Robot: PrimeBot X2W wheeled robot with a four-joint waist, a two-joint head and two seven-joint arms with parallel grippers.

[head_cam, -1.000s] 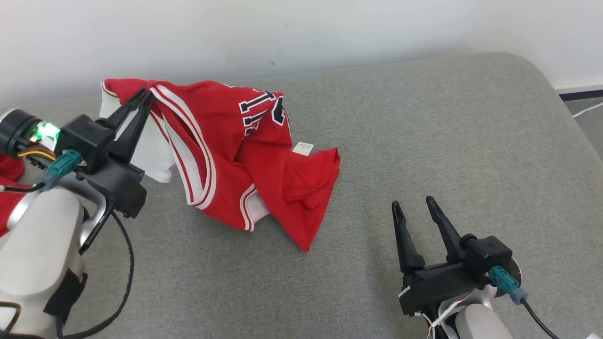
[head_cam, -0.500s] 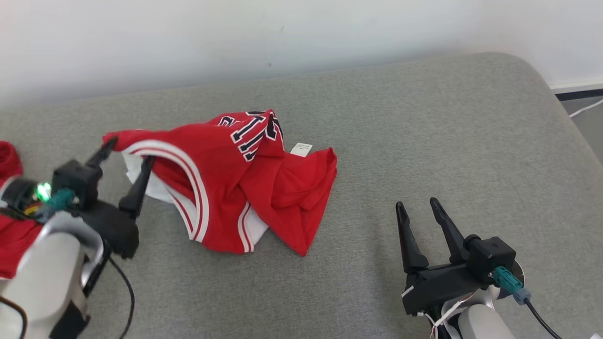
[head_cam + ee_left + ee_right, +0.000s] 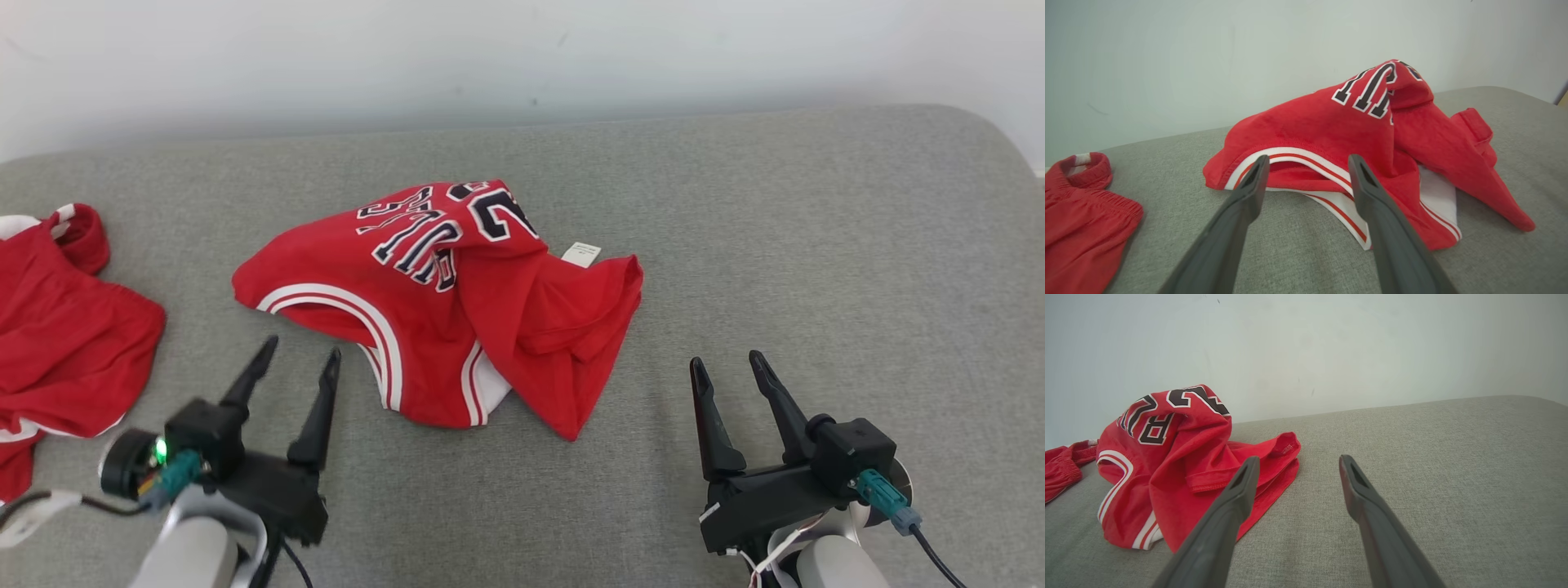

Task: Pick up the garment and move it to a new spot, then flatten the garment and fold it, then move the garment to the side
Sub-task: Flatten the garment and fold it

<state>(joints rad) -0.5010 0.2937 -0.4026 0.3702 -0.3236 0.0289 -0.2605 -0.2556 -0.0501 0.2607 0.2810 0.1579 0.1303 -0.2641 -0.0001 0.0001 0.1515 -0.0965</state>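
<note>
While the red jersey lies crumpled, my left gripper and right gripper gape empty; flattening and folding look undone.

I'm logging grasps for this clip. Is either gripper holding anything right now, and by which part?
Nothing is held. The left gripper and right gripper stand open and empty; the red jersey lies loose on the grey cushion.

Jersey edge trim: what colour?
White trim with a red stripe, on the red jersey; clearest in the left wrist view.
</note>
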